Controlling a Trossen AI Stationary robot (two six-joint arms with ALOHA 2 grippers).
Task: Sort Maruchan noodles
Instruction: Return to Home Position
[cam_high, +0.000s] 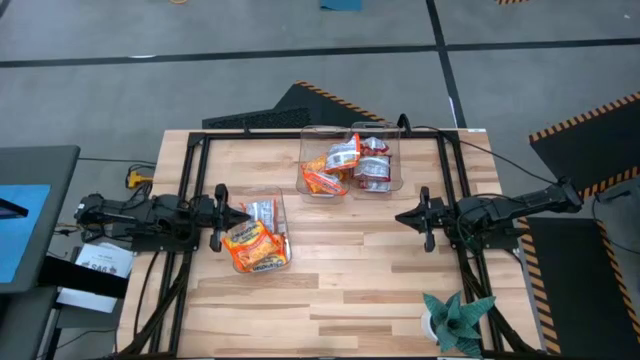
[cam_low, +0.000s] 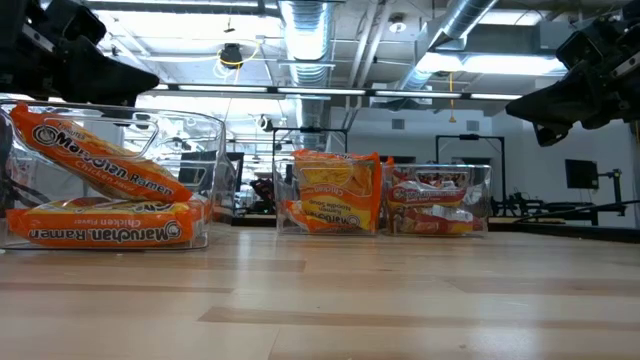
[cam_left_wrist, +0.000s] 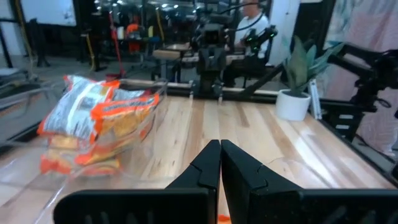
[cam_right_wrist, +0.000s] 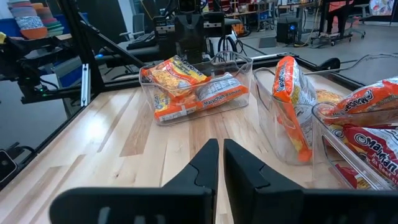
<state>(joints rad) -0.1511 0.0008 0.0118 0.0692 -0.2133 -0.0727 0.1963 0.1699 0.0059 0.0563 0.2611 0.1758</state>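
Observation:
The Maruchan packets lie in three clear bins. The near-left bin (cam_high: 258, 236) (cam_low: 105, 190) (cam_right_wrist: 194, 87) holds orange packets and one silver packet. At the far middle, one bin (cam_high: 326, 166) (cam_low: 330, 192) (cam_left_wrist: 93, 121) holds orange packets with a white one. The bin beside it (cam_high: 376, 160) (cam_low: 436, 200) (cam_right_wrist: 367, 137) holds white-and-red packets. My left gripper (cam_high: 241, 213) (cam_left_wrist: 220, 163) is shut and hangs over the near-left bin's left rim. My right gripper (cam_high: 399, 215) (cam_right_wrist: 221, 163) is slightly open, raised over bare wood right of the middle.
A teal spiky plant in a white pot (cam_high: 457, 320) (cam_left_wrist: 297, 84) stands at the table's near right corner. A black metal frame (cam_high: 300, 133) runs around the tabletop. Bare wood (cam_high: 350, 270) lies between the bins and the near edge. A person sits in the room beyond (cam_left_wrist: 252, 15).

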